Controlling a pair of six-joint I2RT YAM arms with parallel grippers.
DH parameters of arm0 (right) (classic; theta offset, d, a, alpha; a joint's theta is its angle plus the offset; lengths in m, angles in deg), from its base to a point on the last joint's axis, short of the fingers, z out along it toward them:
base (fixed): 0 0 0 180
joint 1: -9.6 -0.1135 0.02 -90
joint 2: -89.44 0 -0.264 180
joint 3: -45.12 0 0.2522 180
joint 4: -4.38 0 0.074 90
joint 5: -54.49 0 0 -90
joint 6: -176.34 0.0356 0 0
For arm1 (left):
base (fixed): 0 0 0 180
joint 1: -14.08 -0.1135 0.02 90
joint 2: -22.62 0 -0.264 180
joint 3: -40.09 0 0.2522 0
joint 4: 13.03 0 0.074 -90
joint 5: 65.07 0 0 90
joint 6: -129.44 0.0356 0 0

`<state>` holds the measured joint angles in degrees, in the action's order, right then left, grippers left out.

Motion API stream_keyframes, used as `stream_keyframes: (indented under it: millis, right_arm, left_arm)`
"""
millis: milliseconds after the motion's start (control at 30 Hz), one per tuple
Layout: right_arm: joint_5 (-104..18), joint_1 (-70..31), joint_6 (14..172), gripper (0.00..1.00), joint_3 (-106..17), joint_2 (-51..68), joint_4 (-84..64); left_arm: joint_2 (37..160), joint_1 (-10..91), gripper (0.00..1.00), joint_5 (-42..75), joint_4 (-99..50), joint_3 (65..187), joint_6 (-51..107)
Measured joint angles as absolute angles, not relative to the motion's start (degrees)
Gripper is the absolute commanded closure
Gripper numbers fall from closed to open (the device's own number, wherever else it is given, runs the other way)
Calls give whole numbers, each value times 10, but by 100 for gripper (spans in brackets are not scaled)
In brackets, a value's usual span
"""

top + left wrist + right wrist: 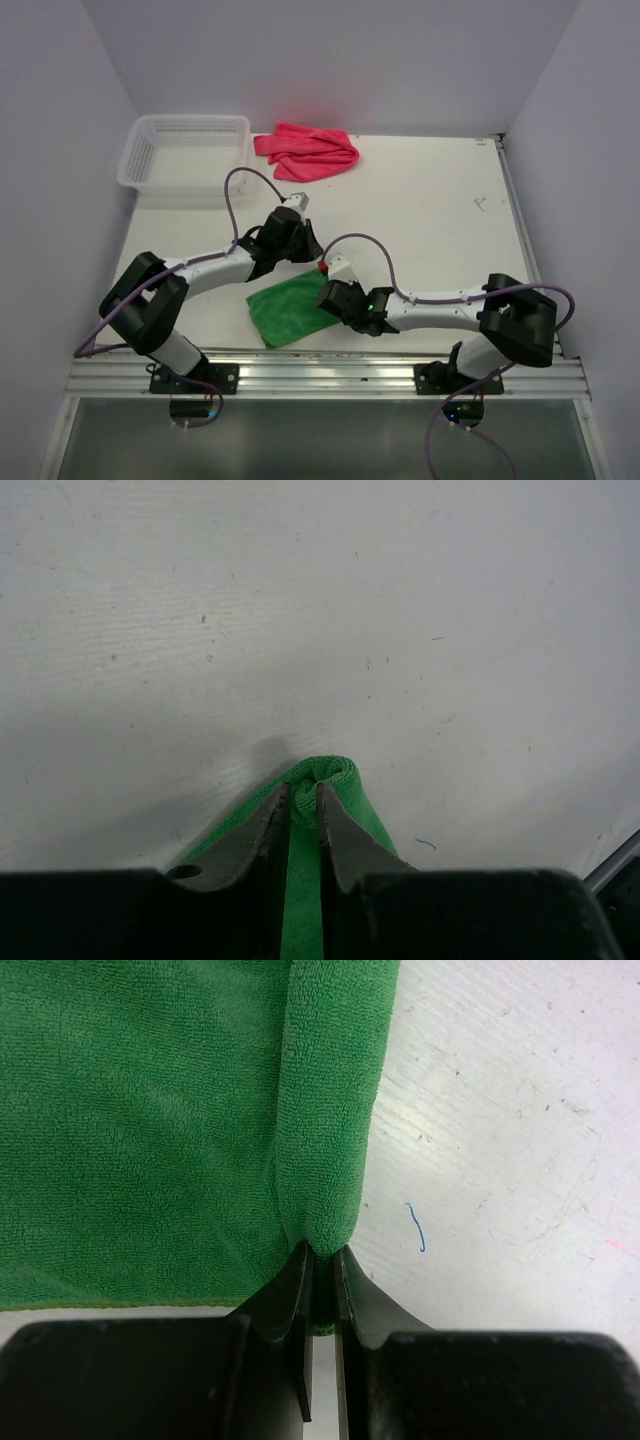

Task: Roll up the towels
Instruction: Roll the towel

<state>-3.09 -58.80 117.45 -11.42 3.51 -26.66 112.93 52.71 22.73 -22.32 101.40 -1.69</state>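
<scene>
While both arms bend over the green towel (285,312) by the tabletop's near edge, I see my left gripper (303,798) slightly open and empty above its rolled end and my right gripper (322,1260) clamped tight on a fold. At the far edge the pink towel (308,152) lies bunched beside the basket (185,150).

Overhead, soft even light fills the white enclosure; the arms throw only faint, blurred shadows on the worktop (430,210). The left wrist view is dimmer — a grey shadow pools ahead of the left gripper (303,792), whose black body is near silhouette. The right wrist view is brighter — the green towel (140,1120) shows crisp pile, and the worktop beside it is nearly washed out.
</scene>
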Motion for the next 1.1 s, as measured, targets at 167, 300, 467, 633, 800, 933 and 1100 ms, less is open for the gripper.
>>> stream_keyframes:
  millis: [167, 300, 467, 633, 800, 933, 1100]
  right_arm:
    - [2, -608, 1178, 100, -145, 4, -298]
    - [34, -634, 1177, 100, -177, -30, -322]
    - [72, -662, 1173, 100, -220, -80, -359]
    - [109, -678, 1173, 100, -290, -149, -422]
    - [139, -689, 1172, 100, -343, -202, -477]
    - [156, -698, 1167, 100, -375, -233, -514]
    - [176, -706, 1151, 100, -413, -277, -557]
  left_arm:
    - [1102, 527, 79, 227, -224, 1011, -17]
    - [1085, 527, 78, 227, -228, 1011, -17]
    - [1070, 523, 78, 226, -242, 1011, -15]
    - [1064, 521, 79, 219, -244, 1005, -15]
    - [1056, 521, 80, 216, -248, 991, -14]
    - [1052, 520, 80, 210, -253, 990, -12]
    - [1045, 519, 81, 206, -257, 990, 1]
